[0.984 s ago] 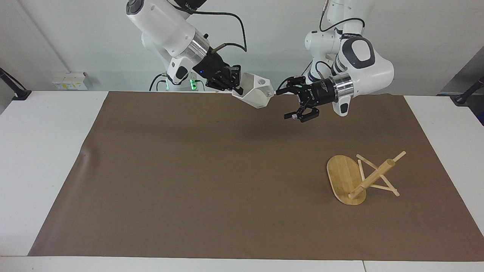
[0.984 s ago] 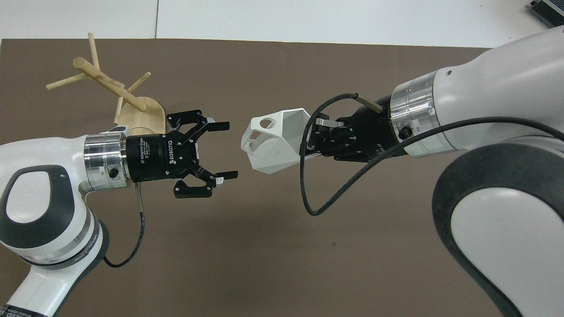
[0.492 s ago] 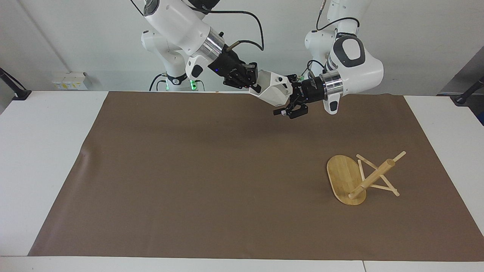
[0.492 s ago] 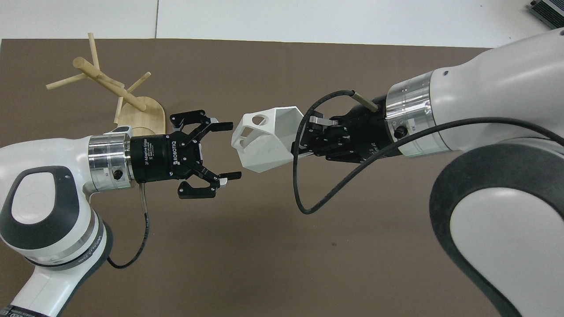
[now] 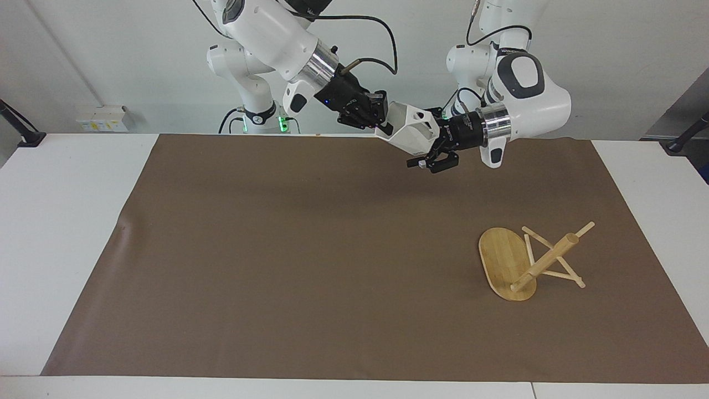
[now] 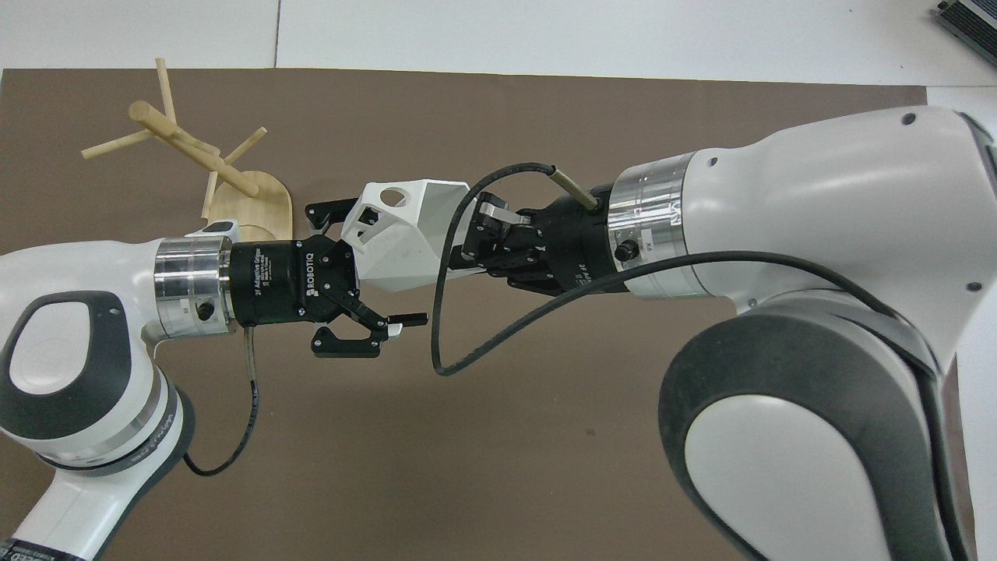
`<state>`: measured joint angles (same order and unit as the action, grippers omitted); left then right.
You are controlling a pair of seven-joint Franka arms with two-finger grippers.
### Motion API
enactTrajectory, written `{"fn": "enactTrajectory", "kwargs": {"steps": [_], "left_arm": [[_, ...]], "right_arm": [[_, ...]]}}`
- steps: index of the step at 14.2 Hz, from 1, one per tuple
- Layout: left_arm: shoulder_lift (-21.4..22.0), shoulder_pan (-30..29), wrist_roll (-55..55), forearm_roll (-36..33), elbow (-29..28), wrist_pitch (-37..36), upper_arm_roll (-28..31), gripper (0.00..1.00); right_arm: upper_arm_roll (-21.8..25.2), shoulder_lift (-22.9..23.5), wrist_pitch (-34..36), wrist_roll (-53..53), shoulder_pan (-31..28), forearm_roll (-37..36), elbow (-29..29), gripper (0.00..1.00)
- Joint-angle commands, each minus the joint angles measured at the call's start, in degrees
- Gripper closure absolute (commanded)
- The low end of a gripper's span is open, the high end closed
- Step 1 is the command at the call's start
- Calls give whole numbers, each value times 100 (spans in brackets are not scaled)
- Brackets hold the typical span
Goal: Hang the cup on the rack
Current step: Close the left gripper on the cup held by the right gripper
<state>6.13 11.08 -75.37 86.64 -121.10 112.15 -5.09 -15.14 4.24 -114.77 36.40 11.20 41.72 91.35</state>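
The white faceted cup (image 5: 412,134) is up in the air over the edge of the mat nearest the robots, handle toward the left arm. It also shows in the overhead view (image 6: 405,245). My right gripper (image 5: 382,123) is shut on the cup's rim end (image 6: 477,243). My left gripper (image 5: 431,147) is open, its fingers standing on either side of the cup's handle end (image 6: 372,266); I cannot tell whether they touch it. The bamboo rack (image 5: 518,263) stands on the mat toward the left arm's end, post (image 6: 191,148) upright and pegs up in the air.
A brown mat (image 5: 310,266) covers most of the white table (image 5: 66,221). A black cable (image 6: 467,343) loops over the right gripper's wrist. The rack's oval base (image 6: 253,204) shows beside the left arm's wrist in the overhead view.
The right gripper has carried the cup toward the left arm's end, in between the left gripper's open fingers. The left gripper stayed open and shifted little. The rack has not moved.
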Motion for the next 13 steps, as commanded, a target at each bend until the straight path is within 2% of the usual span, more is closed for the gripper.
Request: {"fn": "enactTrajectory", "kwargs": {"steps": [1, 13], "left_arm": [[11, -221, -13, 46, 34, -324, 8, 0], [72, -414, -197, -77, 175, -527, 25, 0]], "right_arm": [[-7, -178, -151, 104, 41, 205, 208, 100], [2, -187, -124, 113, 41, 205, 252, 100]]}}
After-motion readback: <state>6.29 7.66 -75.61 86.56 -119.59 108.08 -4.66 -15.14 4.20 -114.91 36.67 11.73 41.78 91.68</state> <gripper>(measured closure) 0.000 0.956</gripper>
